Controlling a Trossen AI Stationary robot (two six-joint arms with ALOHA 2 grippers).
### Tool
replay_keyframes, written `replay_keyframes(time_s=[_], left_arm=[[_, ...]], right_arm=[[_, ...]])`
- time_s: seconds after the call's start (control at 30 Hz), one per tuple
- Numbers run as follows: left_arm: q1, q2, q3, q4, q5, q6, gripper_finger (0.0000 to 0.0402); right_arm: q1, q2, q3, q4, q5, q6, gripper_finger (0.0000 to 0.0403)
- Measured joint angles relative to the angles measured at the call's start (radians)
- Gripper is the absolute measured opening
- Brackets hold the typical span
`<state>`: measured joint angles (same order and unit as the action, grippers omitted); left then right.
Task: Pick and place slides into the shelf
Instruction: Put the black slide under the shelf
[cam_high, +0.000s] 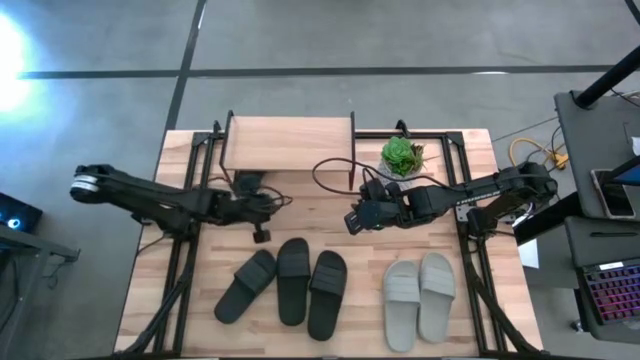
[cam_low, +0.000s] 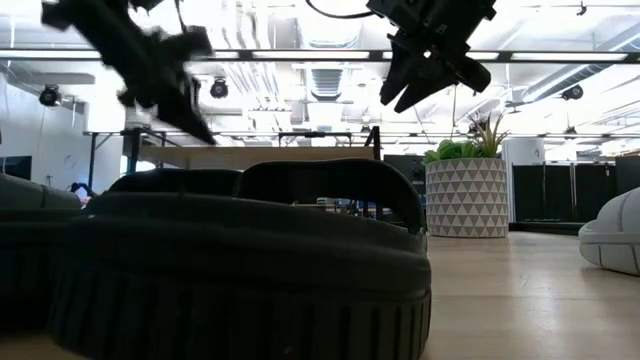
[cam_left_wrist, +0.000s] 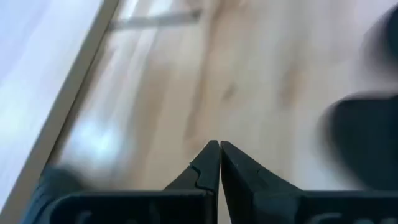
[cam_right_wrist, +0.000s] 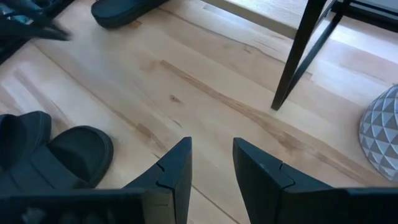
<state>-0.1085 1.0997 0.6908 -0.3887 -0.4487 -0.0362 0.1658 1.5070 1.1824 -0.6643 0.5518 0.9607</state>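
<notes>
Three black slides (cam_high: 293, 280) lie side by side on the table's near half, soles down. The grey pair (cam_high: 420, 295) lies to their right. Another black slide (cam_right_wrist: 121, 11) sits at the shelf's front; whether it is on the lower tier, I cannot tell. The shelf (cam_high: 290, 143), with its light plank top, stands at the far edge. My left gripper (cam_left_wrist: 219, 146) is shut and empty, raised above bare wood between the shelf and the black slides (cam_high: 262, 232). My right gripper (cam_right_wrist: 211, 149) is open and empty, hovering over bare wood right of the shelf's front (cam_high: 352, 220).
A green plant in a patterned white pot (cam_high: 403, 155) stands right of the shelf, close behind my right arm. A black cable (cam_high: 335, 170) loops over the table by the shelf's right leg (cam_right_wrist: 298, 56). Bare wood lies between the two groups of slides.
</notes>
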Motion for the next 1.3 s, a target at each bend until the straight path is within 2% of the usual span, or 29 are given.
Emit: replay_keyframes(time_s=[0.13, 0.27, 0.47, 0.67, 0.77, 1.03, 1.17, 1.3], left_arm=[[-0.007, -0.071, 0.038, -0.013, 0.160, -0.139, 0.0000], [-0.016, -0.118, 0.039, -0.046, 0.270, -0.258, 0.0000], [-0.075, -0.132, 0.035, -0.119, 0.313, -0.378, 0.0000], [-0.183, -0.107, 0.041, -0.120, 0.408, -0.487, 0.0000], [-0.239, -0.088, 0.046, -0.112, 0.469, -0.547, 0.0000], [-0.401, -0.057, 0.064, -0.088, 0.465, -0.752, 0.0000], [-0.518, -0.033, 0.099, -0.093, 0.395, -0.862, 0.0000], [-0.659, 0.024, 0.140, -0.093, 0.307, -0.966, 0.0000]], right_arm=[[0.000, 0.000, 0.000, -0.003, -0.003, -0.001, 0.0109], [0.002, 0.000, 0.000, -0.007, -0.027, -0.006, 0.0109], [0.006, 0.000, -0.001, -0.009, -0.090, -0.030, 0.0109], [0.010, 0.000, -0.002, 0.003, -0.195, -0.030, 0.0109], [0.025, 0.000, -0.003, 0.024, -0.213, -0.038, 0.0103], [0.066, 0.000, -0.003, 0.046, -0.189, -0.057, 0.0058], [0.105, 0.000, -0.003, 0.058, -0.148, -0.079, 0.0016], [0.145, 0.000, -0.003, 0.075, -0.116, -0.059, 0.0008]])
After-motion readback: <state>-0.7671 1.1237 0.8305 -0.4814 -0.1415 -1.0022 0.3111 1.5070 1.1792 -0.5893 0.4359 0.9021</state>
